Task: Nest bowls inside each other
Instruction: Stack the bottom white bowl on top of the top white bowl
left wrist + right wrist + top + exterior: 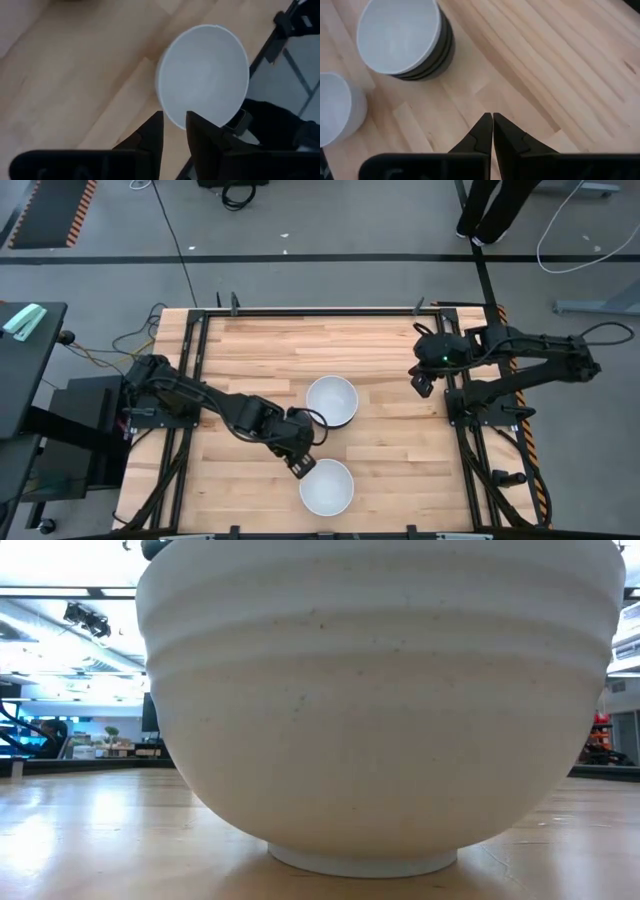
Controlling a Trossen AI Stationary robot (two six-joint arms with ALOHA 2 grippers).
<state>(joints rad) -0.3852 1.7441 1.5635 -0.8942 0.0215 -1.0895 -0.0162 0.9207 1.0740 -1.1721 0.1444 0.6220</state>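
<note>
A white bowl [332, 400] sits nested on top of a stack of black bowls [432, 62] at the table's middle. A second white bowl [326, 487] stands alone on its foot [362, 860] near the table's near edge and fills the low view. My left gripper [300, 465] is above this bowl's left far rim, open by a narrow gap, both fingers outside the bowl. My right gripper [425, 383] hangs shut over the table's right side, away from the bowls. My left gripper [174, 125] is at the lone white bowl's rim [172, 122], slanting down from the far left. I cannot tell whether the fingers touch the rim. The bowl stands upright with its foot on the table.
The wooden table [250, 350] has dark metal rails along its left and right sides [470, 430]. Bare wood lies between the two bowl groups and across the far half. A person's legs [490, 210] stand beyond the far right corner.
</note>
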